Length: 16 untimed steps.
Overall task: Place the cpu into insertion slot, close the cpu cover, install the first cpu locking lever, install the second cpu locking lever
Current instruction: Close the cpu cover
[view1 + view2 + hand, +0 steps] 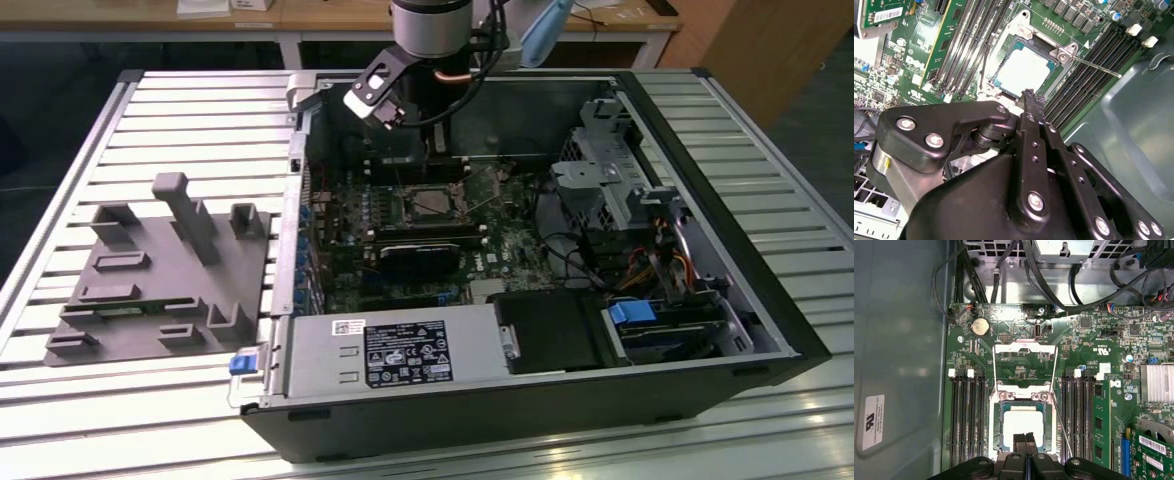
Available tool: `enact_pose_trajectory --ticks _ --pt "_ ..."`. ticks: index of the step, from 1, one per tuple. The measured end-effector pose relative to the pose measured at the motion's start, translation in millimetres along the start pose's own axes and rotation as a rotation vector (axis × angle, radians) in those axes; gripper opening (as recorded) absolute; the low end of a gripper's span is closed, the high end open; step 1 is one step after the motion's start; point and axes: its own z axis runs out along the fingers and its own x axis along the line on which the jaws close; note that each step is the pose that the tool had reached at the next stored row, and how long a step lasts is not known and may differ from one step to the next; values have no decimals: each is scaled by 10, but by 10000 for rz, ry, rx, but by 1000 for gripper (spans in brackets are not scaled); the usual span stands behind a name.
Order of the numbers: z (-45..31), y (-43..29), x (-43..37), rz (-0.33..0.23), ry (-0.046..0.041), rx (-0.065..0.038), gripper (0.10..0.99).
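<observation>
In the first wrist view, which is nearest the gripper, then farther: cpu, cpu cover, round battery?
1. The cpu, right at the tips of the gripper.
2. The cpu cover, lying open just beyond the cpu.
3. The round battery, farthest, past the cover and off to one side.

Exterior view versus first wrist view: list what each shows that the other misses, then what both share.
Exterior view: the grey fixture block on the slatted table, and the power supply. First wrist view: the coin cell and the cpu cover, open, past the insertion slot. Both: the cpu in the slot, the gripper close by it.
</observation>
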Motion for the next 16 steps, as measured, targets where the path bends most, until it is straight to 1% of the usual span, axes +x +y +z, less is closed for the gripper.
enact_pose_trajectory --ticks 3,6,16 --pt "0 10 0 -1 -1 2 102" --pt "4 46 1 0 0 0 102" --pt "22 262 2 1 -1 0 102"
